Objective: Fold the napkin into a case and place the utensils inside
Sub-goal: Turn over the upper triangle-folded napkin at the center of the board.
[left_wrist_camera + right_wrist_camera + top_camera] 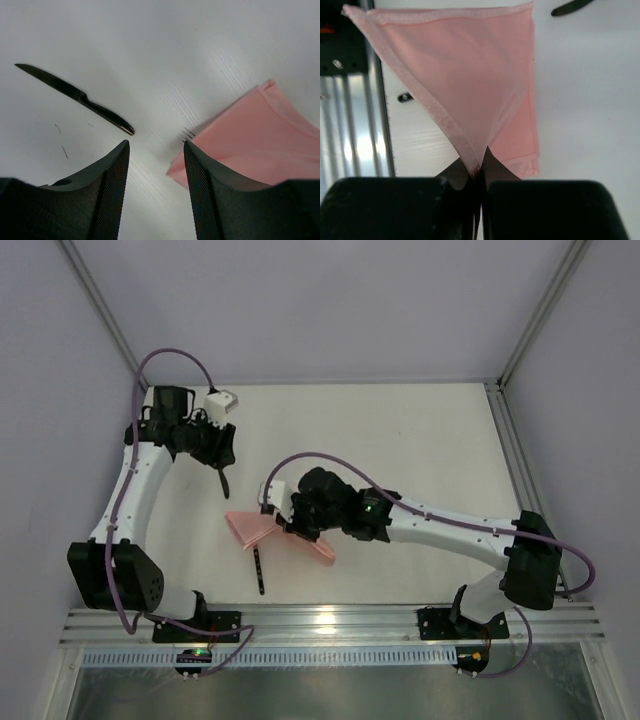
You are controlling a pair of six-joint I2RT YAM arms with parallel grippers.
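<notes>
1. The left claw [155, 145] hangs over the table [175, 50] with its jaws partly apart and nothing between them.
2. The knife [75, 94] lies flat ahead of that claw, toward the left side of its wrist view and apart from the fingertips. It is not yet picked up.
3. Just beyond the claw's other fingertip, the tines of the fork [189, 134] peek from the cloth's edge. The middle is hidden, but the handle sticks out, so the fork is not tucked in.
4. The napkin [250, 140] lies in folded layers. The right claw [481, 170] is pinched tight on one flap and holds it up taut.
5. My reading is that the folding is still under way, the fork is only partly covered, and the knife remains to go in.
</notes>
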